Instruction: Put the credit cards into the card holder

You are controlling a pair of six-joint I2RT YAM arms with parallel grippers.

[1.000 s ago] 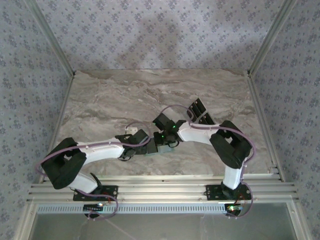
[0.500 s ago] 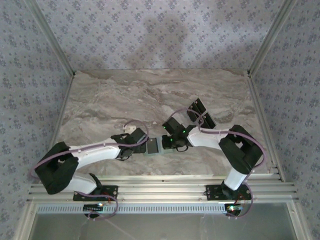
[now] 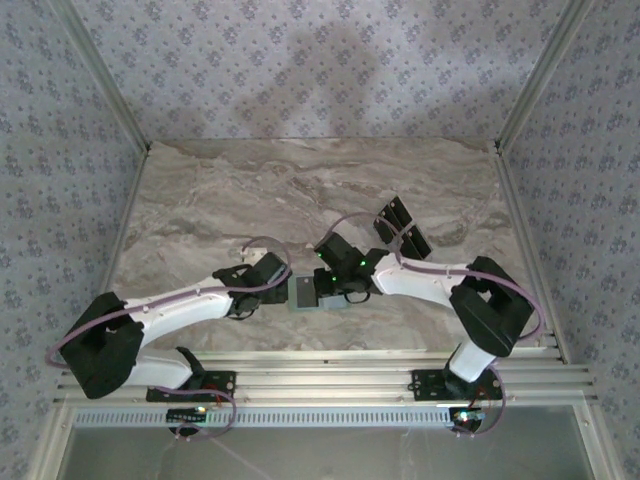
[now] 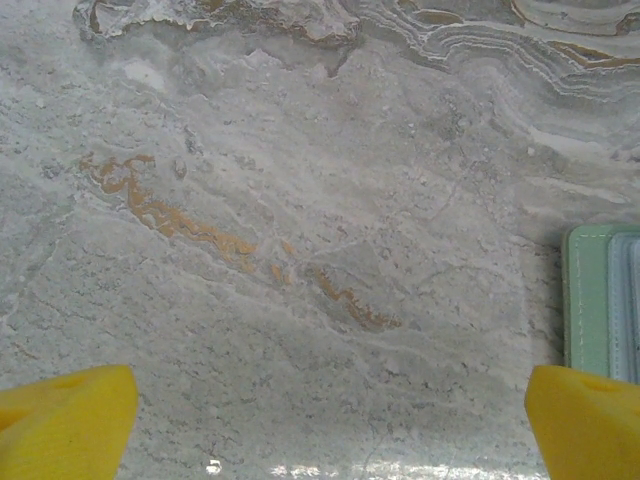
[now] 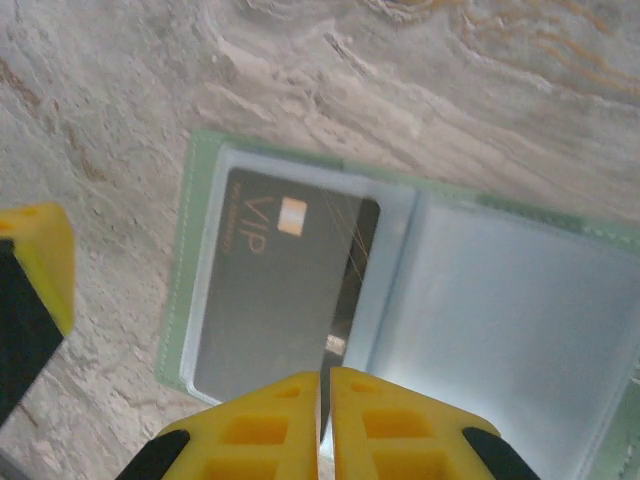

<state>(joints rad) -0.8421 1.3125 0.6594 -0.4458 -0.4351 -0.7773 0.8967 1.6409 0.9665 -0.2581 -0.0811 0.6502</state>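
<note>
Claw on the right arm [image 5: 326,385], fingers pinched together, hangs at the corner of a credit card [image 5: 275,285] tucked in the unfolded card holder [image 5: 500,300]. Claw on the left arm [image 4: 330,400] gapes empty over bench [image 4: 300,200] beside it; more credit cards [image 3: 413,240] lie beyond.

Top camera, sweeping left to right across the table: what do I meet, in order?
Left gripper → card holder → loose credit cards.
</note>
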